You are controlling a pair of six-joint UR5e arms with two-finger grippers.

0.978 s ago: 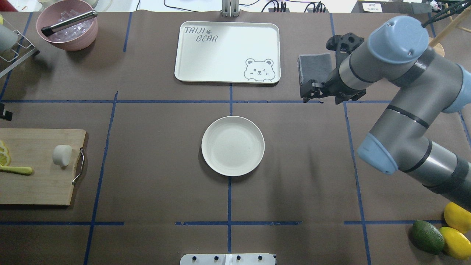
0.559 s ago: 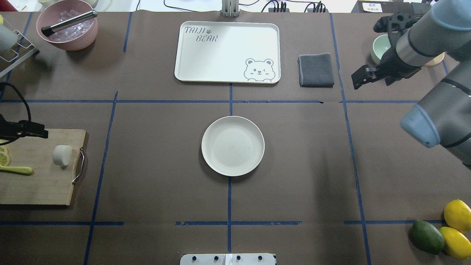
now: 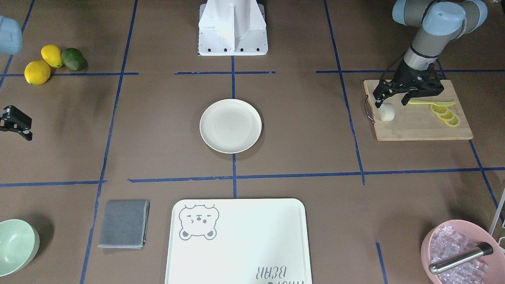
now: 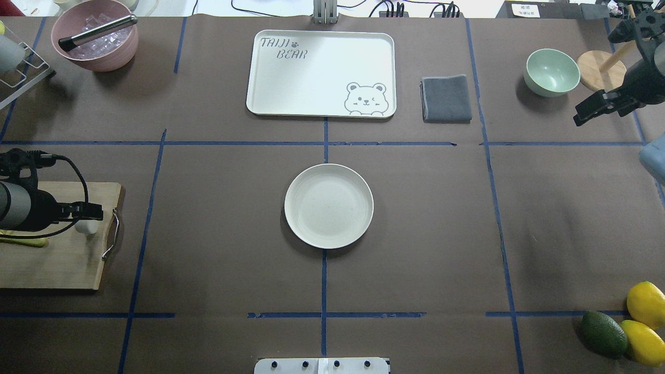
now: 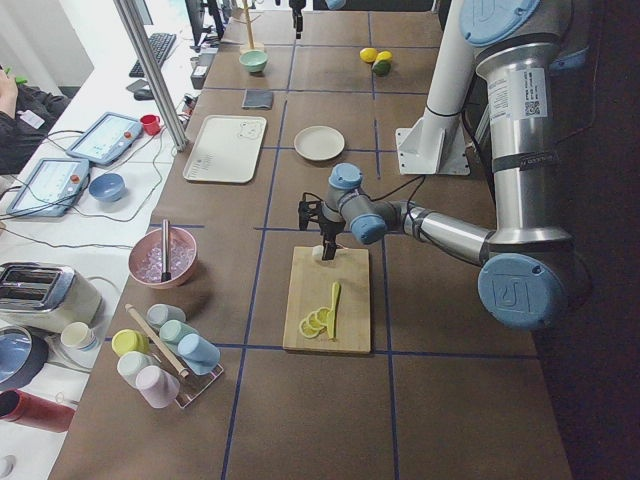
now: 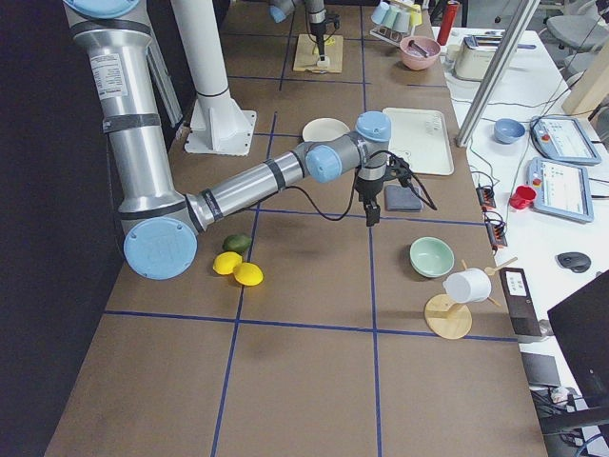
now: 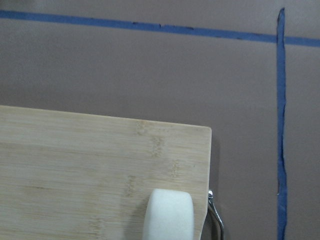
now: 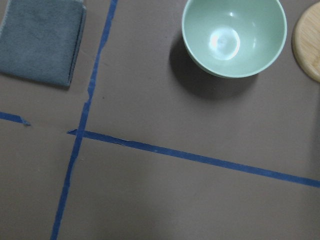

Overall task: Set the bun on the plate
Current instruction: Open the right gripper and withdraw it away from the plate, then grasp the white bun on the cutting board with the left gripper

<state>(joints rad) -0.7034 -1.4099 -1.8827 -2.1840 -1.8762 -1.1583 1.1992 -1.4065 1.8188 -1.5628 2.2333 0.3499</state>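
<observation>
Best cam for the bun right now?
Exterior front-facing: the small white cylindrical bun shows whole on the wooden cutting board, under the open left hand. Left wrist crops it at the frame's bottom; overhead has the hand mostly covering it; side views show it tiny; right wrist, not at all.

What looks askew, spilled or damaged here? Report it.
Nothing is spilled or knocked over. The bun rests on the cutting board, and the plate lies flat and empty. Only the blue tape looks ragged: in the right wrist view it is broken and offset where two lines cross.
</observation>
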